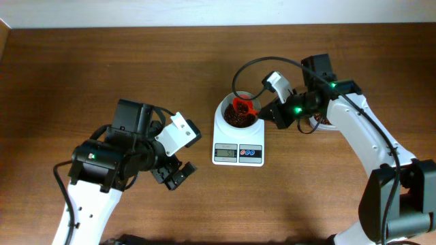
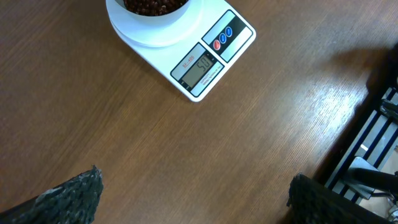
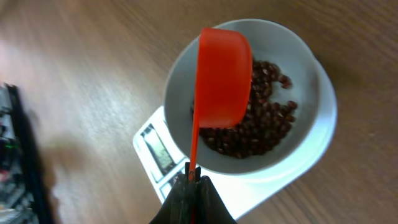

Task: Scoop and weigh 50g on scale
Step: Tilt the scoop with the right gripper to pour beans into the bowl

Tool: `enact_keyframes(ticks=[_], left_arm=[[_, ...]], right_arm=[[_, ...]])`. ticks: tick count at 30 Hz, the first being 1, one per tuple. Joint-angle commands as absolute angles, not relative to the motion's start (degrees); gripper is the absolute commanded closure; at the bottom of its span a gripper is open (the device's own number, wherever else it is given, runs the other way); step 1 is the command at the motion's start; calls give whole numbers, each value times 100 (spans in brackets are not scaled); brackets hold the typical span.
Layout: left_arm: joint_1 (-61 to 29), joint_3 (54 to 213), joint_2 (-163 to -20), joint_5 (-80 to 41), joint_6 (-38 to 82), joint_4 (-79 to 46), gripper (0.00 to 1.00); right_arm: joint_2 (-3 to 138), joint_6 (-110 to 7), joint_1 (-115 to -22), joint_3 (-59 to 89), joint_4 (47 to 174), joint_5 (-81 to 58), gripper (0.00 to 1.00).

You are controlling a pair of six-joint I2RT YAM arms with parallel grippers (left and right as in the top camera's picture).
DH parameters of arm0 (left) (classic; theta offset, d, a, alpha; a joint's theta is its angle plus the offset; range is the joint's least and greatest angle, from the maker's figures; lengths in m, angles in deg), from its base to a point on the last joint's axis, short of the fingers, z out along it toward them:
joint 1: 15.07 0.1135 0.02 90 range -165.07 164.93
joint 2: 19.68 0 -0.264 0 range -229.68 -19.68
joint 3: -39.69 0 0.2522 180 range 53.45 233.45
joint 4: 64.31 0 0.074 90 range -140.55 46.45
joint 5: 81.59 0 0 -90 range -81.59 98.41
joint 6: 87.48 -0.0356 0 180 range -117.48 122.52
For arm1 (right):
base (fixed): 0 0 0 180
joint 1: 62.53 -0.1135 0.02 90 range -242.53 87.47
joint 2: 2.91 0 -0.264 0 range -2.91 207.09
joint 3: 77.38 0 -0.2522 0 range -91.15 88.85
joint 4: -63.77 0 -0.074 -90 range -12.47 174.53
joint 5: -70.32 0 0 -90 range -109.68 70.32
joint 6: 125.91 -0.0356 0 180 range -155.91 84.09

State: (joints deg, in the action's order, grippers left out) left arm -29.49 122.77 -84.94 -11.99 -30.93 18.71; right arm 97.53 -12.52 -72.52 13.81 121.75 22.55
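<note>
The scale (image 1: 238, 145) is set near the middle of the desk (image 1: 102, 68), its display facing 6 o'clock in the overhead view, with the white bowl (image 1: 222, 109) on top and a layer of red-brown beans (image 3: 261, 124) inside it. The right hand (image 1: 270, 113) is clenched on the thin handle of a red scoop (image 3: 222, 74). The bowl lies at 9 o'clock from this hand, just beside it. The scoop's long axis runs along that same line, handle at 3 o'clock and cup at 9 o'clock. The cup is held above the beans, tipped over the bowl's 12 o'clock half.

The left hand (image 1: 174, 173) is released and empty, well apart from the scale, which lies at about 2 o'clock from it. The right arm is therefore much the nearer. Digits are lit on the display, but they cannot be read with certainty. Any further tipping or withdrawal would probably be made along the 3-to-9 line, so that the bowl's rim is not knocked.
</note>
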Motion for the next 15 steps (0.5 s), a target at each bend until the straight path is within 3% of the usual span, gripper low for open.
enact_keyframes(ticks=[1,6,15], left_arm=[[-2916,12363,-8479,-1282,-3180,1873,1],[-2916,12363,-8479,-1284,-3180,1875,1],[-2916,12363,-8479,-1282,-3180,1873,1]], right_arm=[[9646,-1931,-7228,1366,12140,2773,96],[9646,-2880,-7056,1363,12020,2881,96],[9646,-3088,-7032,1366,12040,3228,96]])
